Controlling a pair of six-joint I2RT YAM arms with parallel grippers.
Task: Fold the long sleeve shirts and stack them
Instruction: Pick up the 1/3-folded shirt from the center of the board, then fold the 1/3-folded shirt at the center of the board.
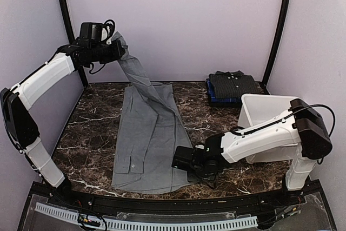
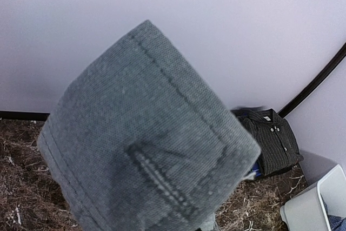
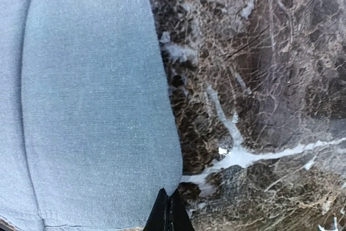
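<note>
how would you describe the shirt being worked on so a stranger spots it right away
On the dark marble table, look at the middle, left of the white tub: the grey shirt lies spread out flat there. One sleeve is lifted to the left tool by the back wall. Unlike the folded stack at the back right, it is plain grey and lies full length.

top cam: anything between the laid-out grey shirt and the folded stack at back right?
Nothing. In the top view, only bare marble table lies between the grey shirt and the folded stack. The two do not touch.
</note>
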